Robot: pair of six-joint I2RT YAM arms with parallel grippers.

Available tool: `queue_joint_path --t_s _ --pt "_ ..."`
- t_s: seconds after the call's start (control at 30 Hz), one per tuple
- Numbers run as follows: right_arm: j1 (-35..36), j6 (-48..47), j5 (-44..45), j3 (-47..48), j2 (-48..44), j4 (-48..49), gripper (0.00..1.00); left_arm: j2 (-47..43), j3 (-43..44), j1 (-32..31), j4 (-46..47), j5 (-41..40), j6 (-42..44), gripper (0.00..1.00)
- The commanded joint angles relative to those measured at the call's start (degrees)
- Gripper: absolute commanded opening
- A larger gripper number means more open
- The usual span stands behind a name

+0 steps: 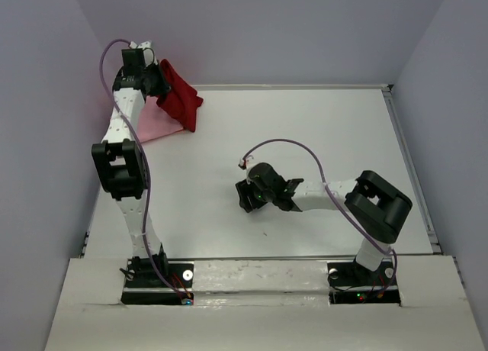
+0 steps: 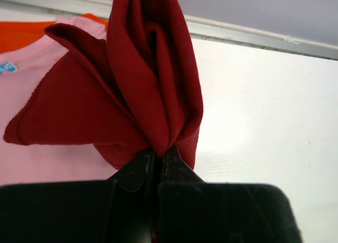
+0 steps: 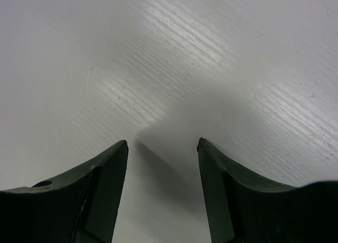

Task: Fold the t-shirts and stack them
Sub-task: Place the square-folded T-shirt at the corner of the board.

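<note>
The dark crimson t-shirt [image 1: 180,98] hangs bunched at the table's far left corner, pinched in my left gripper [image 1: 156,82]. In the left wrist view the crimson t-shirt [image 2: 132,90] rises in folds from my shut left gripper [image 2: 158,154]. Under it lies the light pink t-shirt [image 1: 156,126], flat on the table; the same pink t-shirt [image 2: 31,158] fills the left of the wrist view. An edge of the orange-red t-shirt [image 2: 26,34] shows behind it. My right gripper [image 1: 245,196] is at mid-table; its right gripper [image 3: 162,143] jaws stand open over bare table, holding nothing.
White table [image 1: 305,137] with a raised rim along the far edge [image 2: 253,34] and the right side. Grey walls close in on the left, back and right. The left arm's elbow [image 1: 118,168] stands tall near the left edge.
</note>
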Motion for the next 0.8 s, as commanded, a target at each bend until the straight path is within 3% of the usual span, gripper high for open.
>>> queue_joint_path --t_s 0.0,0.37,0.77 --pt "1.04 0.06 -1.5 0.94 2.76 -2.62 0.61 -7.61 -1.92 2.69 3.32 -0.77 0.42 0.0" --pt "1.57 -0.73 -1.33 2.53 3.03 -4.03 0.61 -11.74 -13.42 10.33 8.58 -0.15 -2.13 0.0" --pt "1.57 -1.08 -0.8 1.74 2.23 -4.03 0.61 -7.63 -15.11 12.8 10.08 -5.6 -1.34 0.0"
